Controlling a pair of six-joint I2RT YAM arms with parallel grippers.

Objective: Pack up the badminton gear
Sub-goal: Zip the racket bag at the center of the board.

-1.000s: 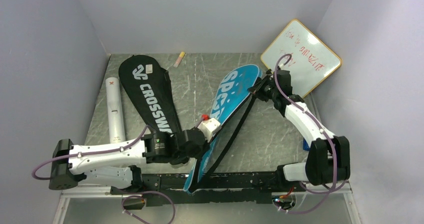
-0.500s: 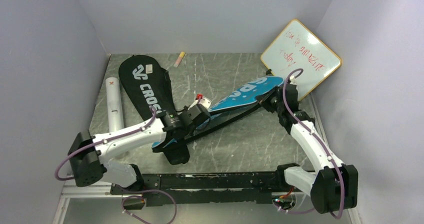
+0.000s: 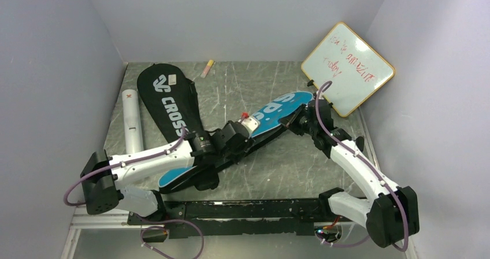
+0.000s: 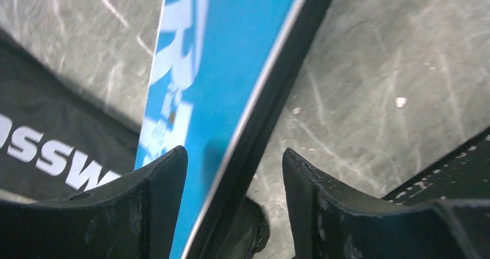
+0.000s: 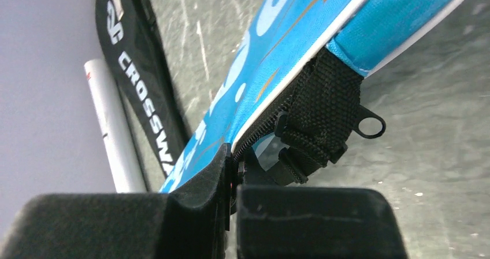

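Left gripper jaws spread, straddling edge of blue cover. Right gripper jaws pinching same cover's zipper seam at wide end.

Whiteboard writing too small to read, black cover lettering half hidden

Between the parted jaws of the left gripper runs the blue cover with its dark edge, and it takes most of the gap. Outside one finger the black cover lies flat; outside the other finger the table is bare. The jaws of the right gripper are pressed on the blue cover's rim, with no gap. Ahead of them the white tube lies along the wall. The whiteboard leans near behind them.
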